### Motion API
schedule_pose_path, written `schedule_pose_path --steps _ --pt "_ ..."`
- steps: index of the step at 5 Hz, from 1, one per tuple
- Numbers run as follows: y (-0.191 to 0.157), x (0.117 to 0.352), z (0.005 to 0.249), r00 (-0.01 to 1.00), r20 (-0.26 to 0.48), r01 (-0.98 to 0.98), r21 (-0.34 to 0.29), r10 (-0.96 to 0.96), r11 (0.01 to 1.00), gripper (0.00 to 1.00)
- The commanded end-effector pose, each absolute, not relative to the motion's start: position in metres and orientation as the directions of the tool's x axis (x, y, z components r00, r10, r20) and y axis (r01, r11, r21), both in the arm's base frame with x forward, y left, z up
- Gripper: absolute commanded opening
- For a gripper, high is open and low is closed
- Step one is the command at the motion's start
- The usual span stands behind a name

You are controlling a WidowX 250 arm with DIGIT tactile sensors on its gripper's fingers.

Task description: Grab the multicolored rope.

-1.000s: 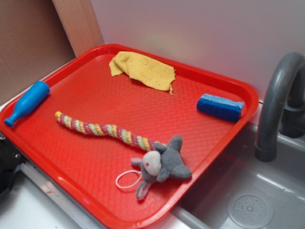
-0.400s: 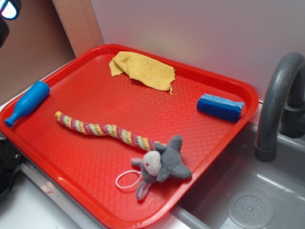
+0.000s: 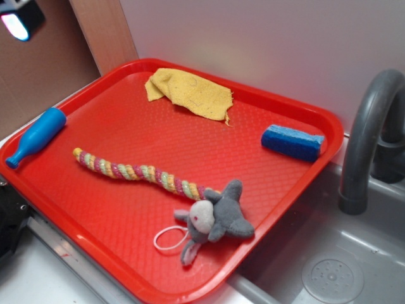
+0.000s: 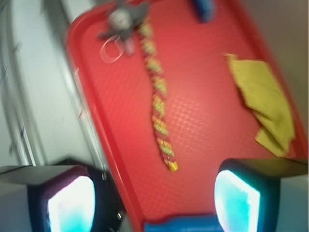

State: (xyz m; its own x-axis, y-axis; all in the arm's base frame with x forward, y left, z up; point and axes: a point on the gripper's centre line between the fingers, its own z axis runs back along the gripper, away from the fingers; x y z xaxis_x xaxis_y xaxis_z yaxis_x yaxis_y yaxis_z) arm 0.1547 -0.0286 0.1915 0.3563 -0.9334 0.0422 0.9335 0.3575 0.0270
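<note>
The multicolored rope (image 3: 136, 173) lies on the red tray (image 3: 126, 215), running from its left middle to a grey plush mouse (image 3: 215, 218) near the front right. In the wrist view the rope (image 4: 158, 104) runs up the frame to the mouse (image 4: 123, 19). My gripper (image 3: 19, 18) is high at the top left corner, well above and left of the rope. In the wrist view the gripper (image 4: 154, 203) is open and empty, with its lit pads (image 4: 72, 203) wide apart.
A blue bottle-shaped toy (image 3: 38, 134) lies on the tray's left rim. A yellow cloth (image 3: 190, 94) lies at the back, a blue sponge (image 3: 292, 142) at the right. A thin white elastic loop (image 3: 169, 239) lies by the mouse. A grey faucet (image 3: 367, 139) and sink (image 3: 329, 266) stand at the right.
The gripper has come into view at the top left corner and moved a little right and down. Nothing on the tray has moved.
</note>
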Motion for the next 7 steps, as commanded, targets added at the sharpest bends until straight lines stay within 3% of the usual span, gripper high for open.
schedule_pose_path --steps 1,2,3,4,7 --pt "-0.070 0.167 0.141 0.254 0.053 0.965 0.045 -0.966 0.257 1.00" --pt "-0.082 0.161 0.113 0.230 0.005 0.973 -0.003 -0.973 0.230 1.00" --pt "-0.085 0.162 0.072 0.449 -0.068 0.893 -0.009 -0.891 0.450 1.00" --pt "-0.080 0.172 0.061 0.603 -0.080 0.797 0.020 -0.794 0.603 1.00" --pt "-0.069 0.201 0.049 0.641 -0.074 0.767 0.070 -0.764 0.637 1.00"
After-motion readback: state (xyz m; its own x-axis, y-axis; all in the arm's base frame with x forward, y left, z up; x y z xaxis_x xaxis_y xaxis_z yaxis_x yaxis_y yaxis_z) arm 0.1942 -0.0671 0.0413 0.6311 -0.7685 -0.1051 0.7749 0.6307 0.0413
